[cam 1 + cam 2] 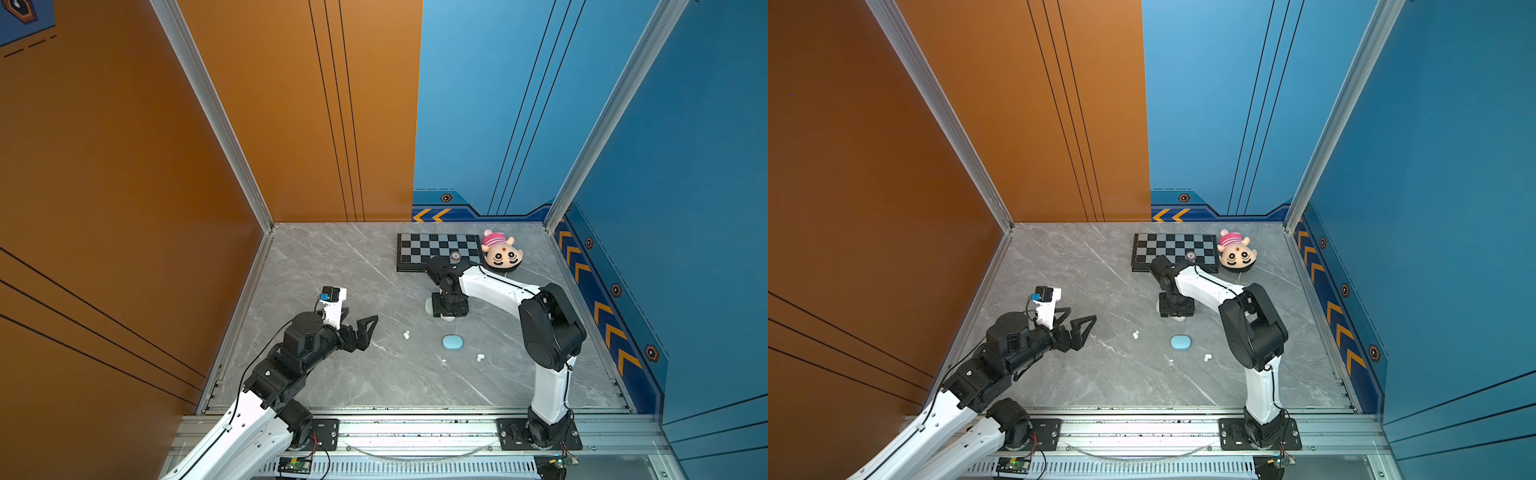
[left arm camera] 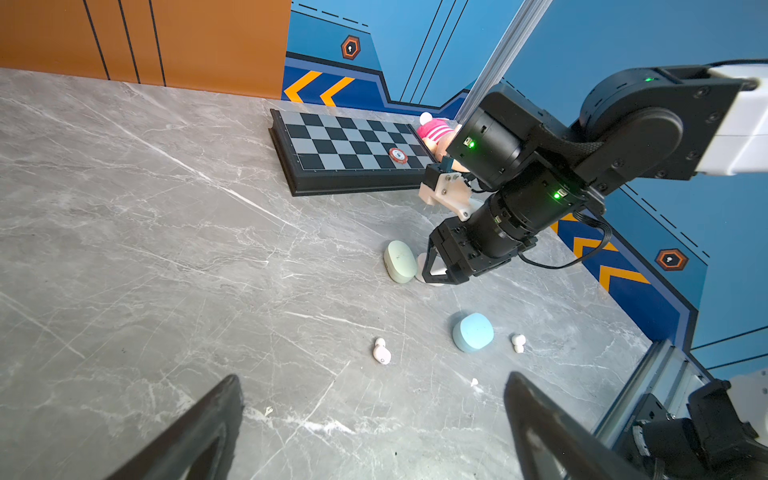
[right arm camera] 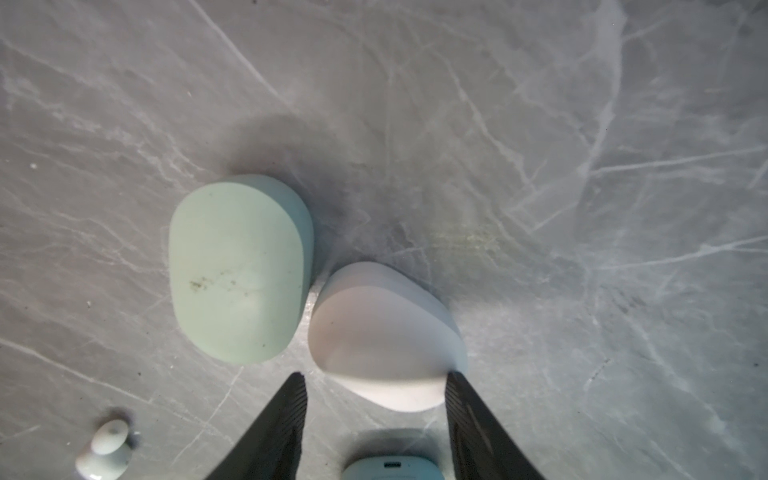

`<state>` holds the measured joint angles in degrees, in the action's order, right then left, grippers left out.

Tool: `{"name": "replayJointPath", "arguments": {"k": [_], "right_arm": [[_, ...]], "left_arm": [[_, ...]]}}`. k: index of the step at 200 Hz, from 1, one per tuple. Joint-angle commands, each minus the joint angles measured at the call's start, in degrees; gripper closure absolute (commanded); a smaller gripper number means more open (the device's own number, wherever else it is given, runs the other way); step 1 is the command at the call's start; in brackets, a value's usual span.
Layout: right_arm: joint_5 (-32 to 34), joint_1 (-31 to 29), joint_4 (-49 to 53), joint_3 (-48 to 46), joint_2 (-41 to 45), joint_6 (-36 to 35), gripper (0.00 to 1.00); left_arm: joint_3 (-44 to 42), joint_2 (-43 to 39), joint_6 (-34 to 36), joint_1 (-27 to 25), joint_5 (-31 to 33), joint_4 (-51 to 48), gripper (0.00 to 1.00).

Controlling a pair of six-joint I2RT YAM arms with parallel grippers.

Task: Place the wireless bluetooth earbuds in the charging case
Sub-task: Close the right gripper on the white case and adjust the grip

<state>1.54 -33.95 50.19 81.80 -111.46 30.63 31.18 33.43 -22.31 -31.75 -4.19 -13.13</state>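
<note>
Three closed oval charging cases lie on the marble table: pale green (image 3: 241,270), white (image 3: 386,332) and pale blue (image 1: 452,342). My right gripper (image 3: 376,382) points down at the white case's near end. Its jaws are open; one finger (image 3: 469,415) touches the case and the other stands apart. White earbuds lie loose, one left of the blue case and one (image 1: 480,357) to its right. My left gripper (image 2: 373,376) hovers wide open and empty, short of an earbud (image 2: 381,351).
A black chessboard (image 1: 438,249) with a round chip (image 1: 455,256) lies at the back. A plush doll (image 1: 500,251) lies beside it. Orange and blue walls enclose three sides. A metal rail (image 1: 415,432) runs along the front. A tiny white fleck (image 1: 444,361) lies below the blue case.
</note>
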Motion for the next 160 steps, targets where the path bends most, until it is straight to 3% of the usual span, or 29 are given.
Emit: {"name": "replayJointPath", "arguments": {"k": [1, 74, 118, 160], "right_arm": [[-2.1, -0.28, 3.99, 2.31, 0.52, -8.71, 0.43], [-3.11, 1.14, 4.33, 0.35, 6.37, -42.32, 0.37], [-10.73, 7.06, 2.1, 0.01, 4.65, -45.11, 0.37], [-15.22, 7.79, 0.38, -1.12, 3.0, -46.86, 0.36]], "left_arm": [[-0.5, -0.6, -0.46, 0.72, -0.83, 0.28, 0.02], [-0.65, -0.52, -0.57, 1.03, -1.43, 0.47, 0.02], [-0.61, -0.97, -0.55, 1.13, -1.46, 0.47, 0.02], [-0.64, -1.13, -0.54, 1.29, -1.41, 0.38, 0.02]]}}
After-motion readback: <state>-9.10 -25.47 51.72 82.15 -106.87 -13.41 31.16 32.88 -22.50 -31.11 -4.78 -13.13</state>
